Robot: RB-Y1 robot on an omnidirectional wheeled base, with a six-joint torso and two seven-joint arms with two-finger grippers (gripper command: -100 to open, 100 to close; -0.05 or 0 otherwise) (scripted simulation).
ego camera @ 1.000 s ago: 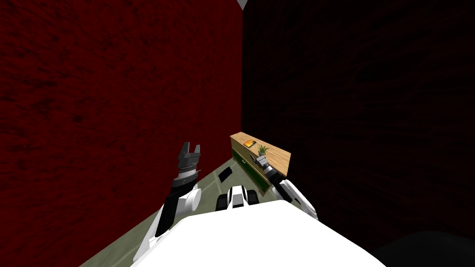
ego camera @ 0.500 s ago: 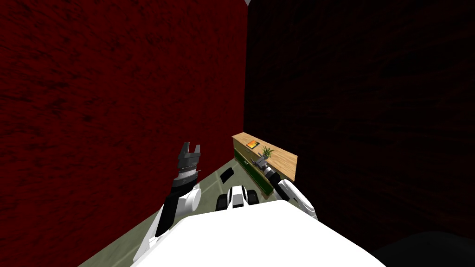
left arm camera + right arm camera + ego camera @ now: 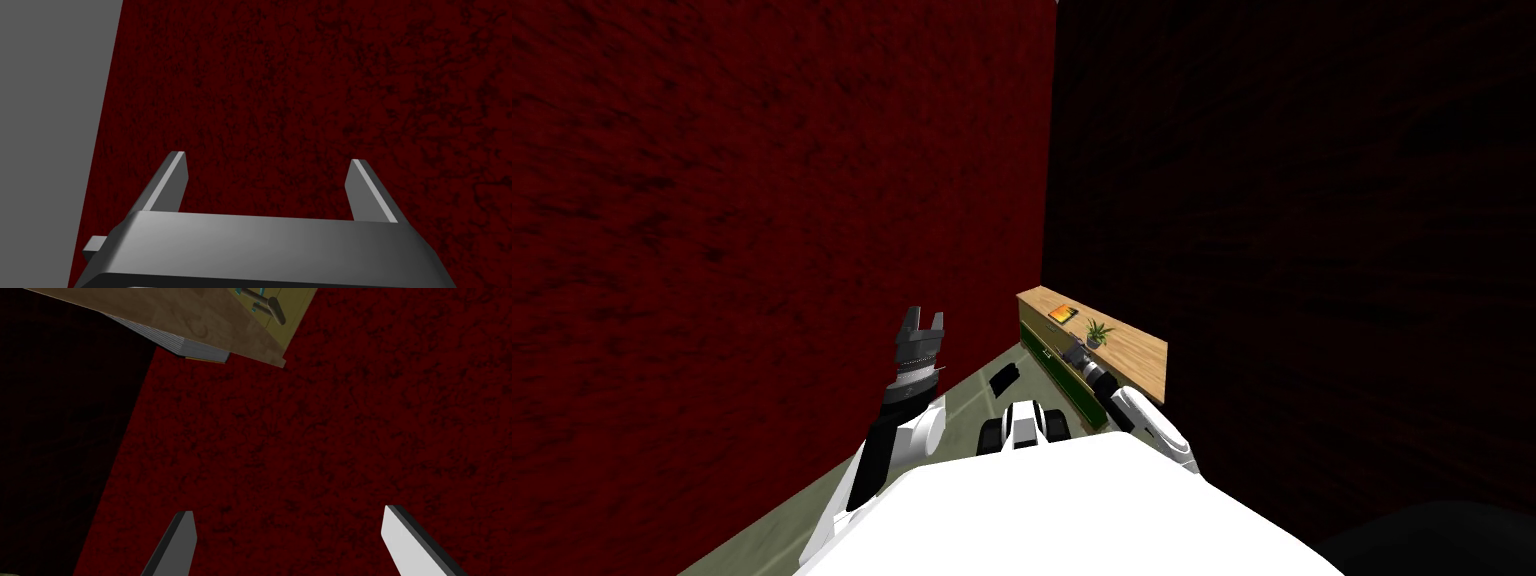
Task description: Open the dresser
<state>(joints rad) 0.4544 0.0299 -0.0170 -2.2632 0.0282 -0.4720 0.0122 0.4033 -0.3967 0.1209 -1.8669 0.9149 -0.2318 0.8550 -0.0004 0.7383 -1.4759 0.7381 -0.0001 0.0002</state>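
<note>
the dresser (image 3: 1132, 350) stands along the dark wall, its far end in the corner by the red wall (image 3: 762, 200). the right claw (image 3: 290, 510) is at the dresser's front edge near the plant (image 3: 1095, 333), fingers apart. the left claw (image 3: 268, 157) is raised beside the red wall, fingers also apart.

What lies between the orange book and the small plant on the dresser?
Nothing: in the head view the dresser top is bare wood between the orange book and the plant.
</note>
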